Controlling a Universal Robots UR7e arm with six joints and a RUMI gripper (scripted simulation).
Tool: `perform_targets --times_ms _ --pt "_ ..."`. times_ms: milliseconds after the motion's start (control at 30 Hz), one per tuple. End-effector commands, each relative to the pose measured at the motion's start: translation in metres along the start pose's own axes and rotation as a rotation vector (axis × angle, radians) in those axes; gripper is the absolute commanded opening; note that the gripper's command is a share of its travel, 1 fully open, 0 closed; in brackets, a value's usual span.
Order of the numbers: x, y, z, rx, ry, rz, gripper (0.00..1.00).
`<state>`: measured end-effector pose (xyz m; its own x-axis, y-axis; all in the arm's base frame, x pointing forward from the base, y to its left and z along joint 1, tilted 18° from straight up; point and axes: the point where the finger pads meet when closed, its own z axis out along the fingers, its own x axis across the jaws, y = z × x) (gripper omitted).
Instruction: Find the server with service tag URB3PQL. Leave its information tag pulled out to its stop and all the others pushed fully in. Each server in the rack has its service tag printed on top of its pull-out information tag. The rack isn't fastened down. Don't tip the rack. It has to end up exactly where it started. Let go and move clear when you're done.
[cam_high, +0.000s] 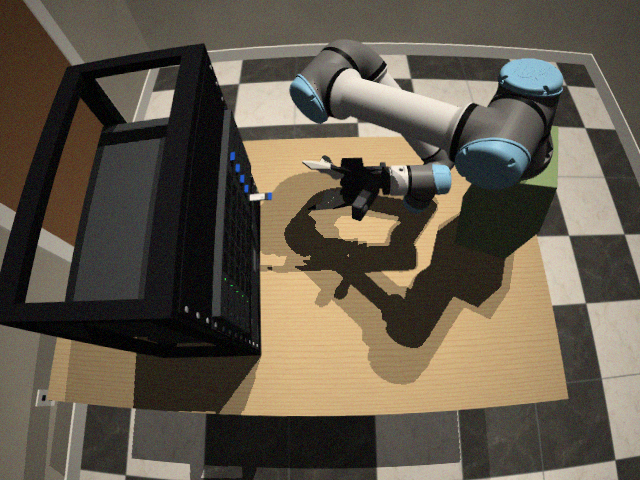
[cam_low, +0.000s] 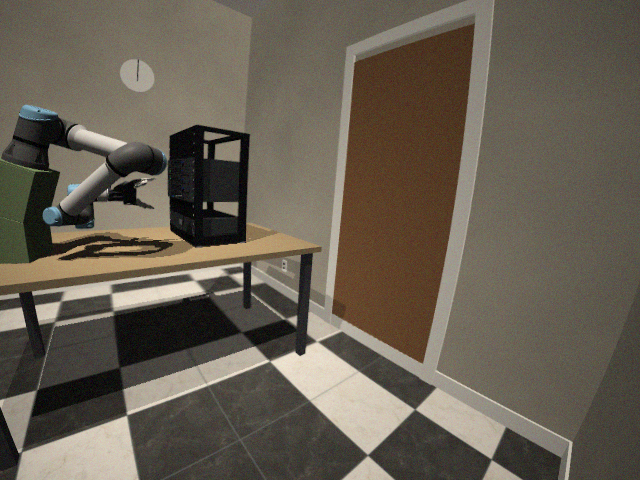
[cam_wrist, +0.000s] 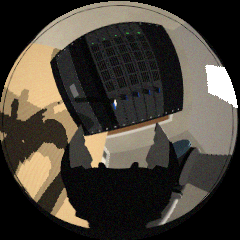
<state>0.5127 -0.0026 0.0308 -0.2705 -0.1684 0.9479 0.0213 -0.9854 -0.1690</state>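
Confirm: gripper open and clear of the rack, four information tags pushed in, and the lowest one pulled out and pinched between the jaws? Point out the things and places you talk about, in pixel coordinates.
The lowest tag (cam_high: 256, 196) (cam_wrist: 115, 104) is pulled out but not pinched: the top view shows it apart from the gripper (cam_high: 321, 184). The rest stands: gripper open and clear of the rack (cam_high: 192, 155), the other four tags in.

The print on the white tag is too small to read; the rack's far side is hidden from above.
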Motion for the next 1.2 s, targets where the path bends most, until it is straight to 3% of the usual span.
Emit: perform_targets --times_ms 0,1167 --pt "0.0011 0.0002 0.0010 -0.003 0.001 0.017 1.00" --pt "0.0068 0.0021 0.0074 -0.026 0.003 0.146 1.00"
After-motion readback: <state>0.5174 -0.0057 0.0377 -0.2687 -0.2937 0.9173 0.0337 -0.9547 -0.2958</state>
